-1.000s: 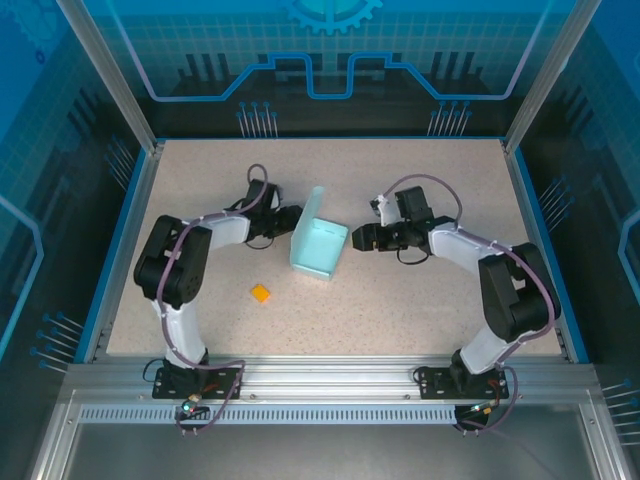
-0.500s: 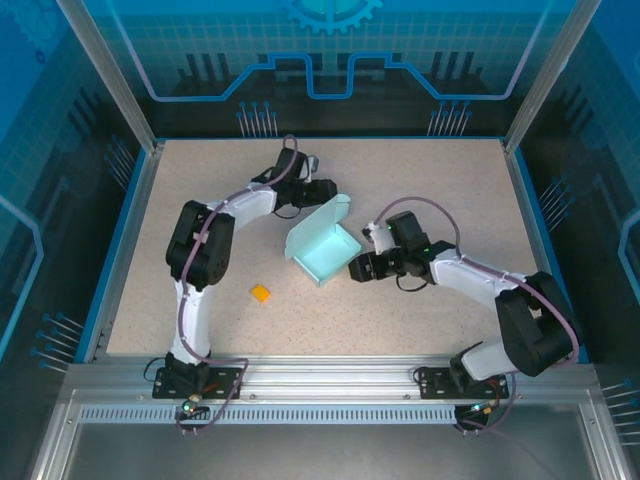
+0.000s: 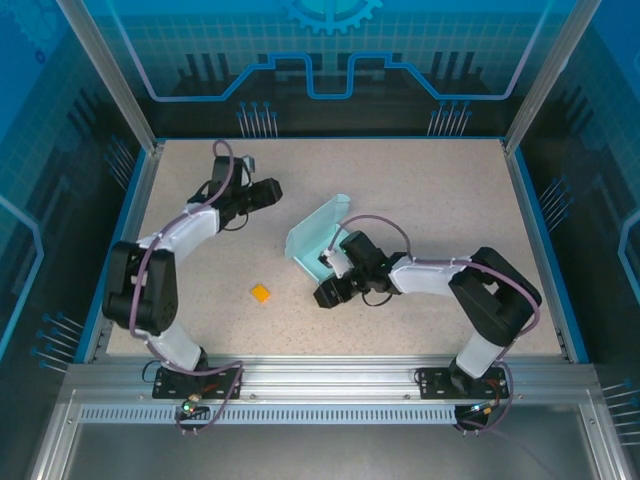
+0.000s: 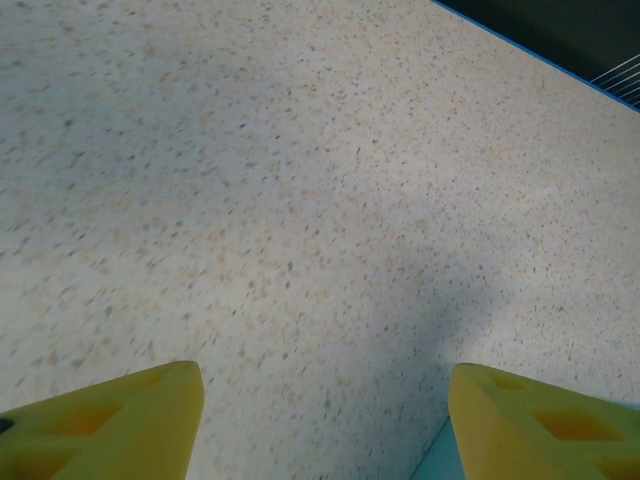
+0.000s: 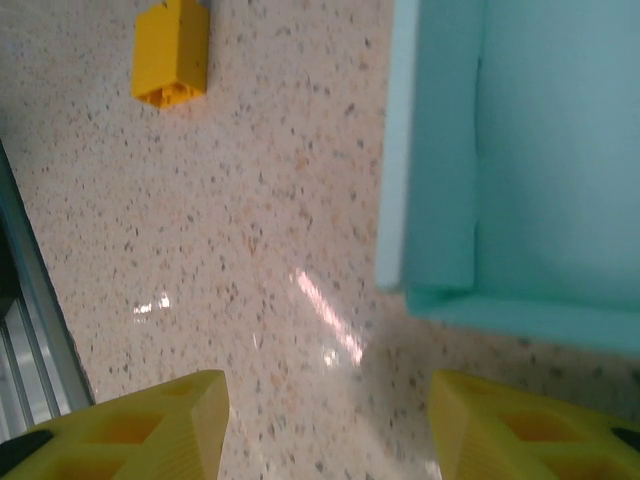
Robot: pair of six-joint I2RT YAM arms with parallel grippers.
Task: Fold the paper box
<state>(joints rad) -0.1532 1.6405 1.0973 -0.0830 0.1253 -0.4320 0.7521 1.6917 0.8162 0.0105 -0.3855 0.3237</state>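
Observation:
The paper box (image 3: pixel 312 243) is pale light-blue card, partly folded into a shallow tray with one flap standing up at its far side. It lies mid-table. My right gripper (image 3: pixel 323 294) sits just in front of the box's near corner, open. In the right wrist view the box (image 5: pixel 520 150) lies ahead to the right of the right gripper (image 5: pixel 328 390), and bare table shows between its yellow fingertips (image 5: pixel 190 410). My left gripper (image 3: pixel 271 187) hangs at the far left, apart from the box. In its own view the left gripper (image 4: pixel 322 385) is open over bare table.
A tiny orange square piece (image 3: pixel 260 292) lies on the table left of the right gripper, seen too as an orange block (image 5: pixel 170 50) in the right wrist view. The blue table rim (image 3: pixel 128 230) and metal rail (image 3: pixel 320 375) bound the speckled surface.
The left arm has swung back and left, away from the box. The right gripper has moved left and nearer, round to the box's front corner. The box has turned.

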